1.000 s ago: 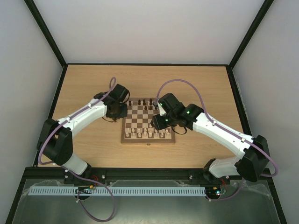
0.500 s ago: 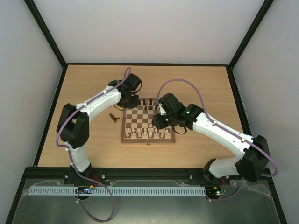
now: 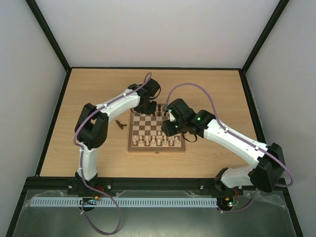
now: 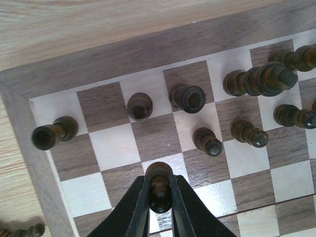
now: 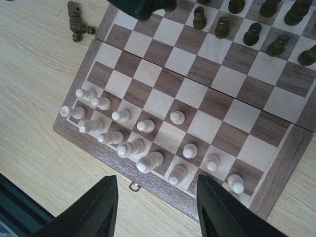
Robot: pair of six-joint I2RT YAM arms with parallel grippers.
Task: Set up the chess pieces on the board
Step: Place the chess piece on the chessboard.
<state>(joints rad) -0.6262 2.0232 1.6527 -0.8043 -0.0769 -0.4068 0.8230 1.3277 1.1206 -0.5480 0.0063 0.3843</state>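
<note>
Left wrist view: left gripper (image 4: 159,183) is clamped on a dark pawn (image 4: 159,172), one finger each side, over the board (image 4: 98,61) near its far-left corner, close to the other dark pieces (image 4: 187,98) standing there. The pawn's base shows just beyond the fingertips, but I can't tell if it touches a square. From the top cam the arm hides it completely. Right gripper (image 5: 157,180) hangs over the pale pieces (image 5: 129,147), fingers apart, holding nothing. Two dark strays (image 5: 75,22) lie on the table (image 5: 34,98) beside the board.
</note>
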